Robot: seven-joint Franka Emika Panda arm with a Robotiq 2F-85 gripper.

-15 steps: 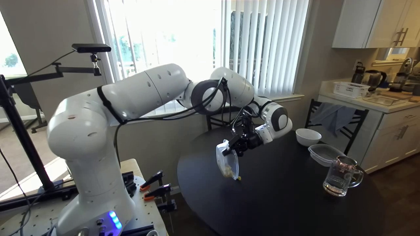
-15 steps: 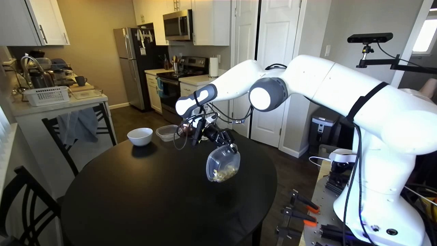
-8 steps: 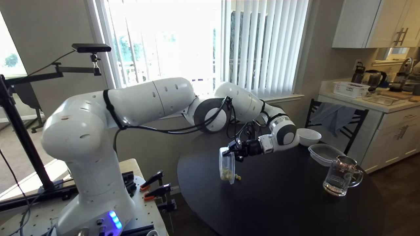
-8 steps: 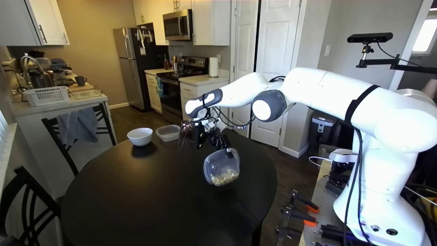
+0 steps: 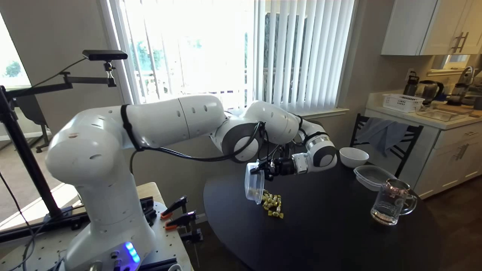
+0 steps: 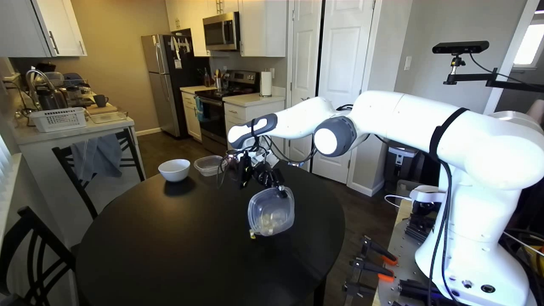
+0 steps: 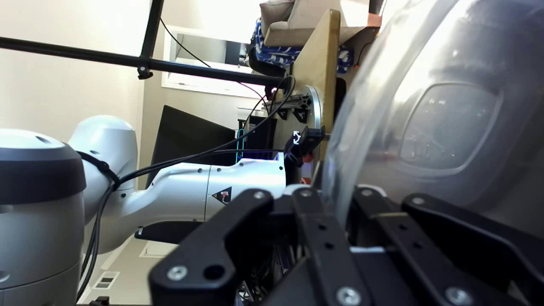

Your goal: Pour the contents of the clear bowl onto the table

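While the closed jaws pinch the shallow transparent plastic bowl [image 5: 253, 183] by its rim, tipped sideways toward the robot-side edge of the round black table [image 5: 324, 222], many small yellow-green pieces [image 5: 270, 203] already lie there; perhaps some remain inside.

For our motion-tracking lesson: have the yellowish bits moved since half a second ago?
Yes: in an exterior view, most bits sat in the held bowl half a second ago; many now show outside it, rightward, toward the unmoved mug.
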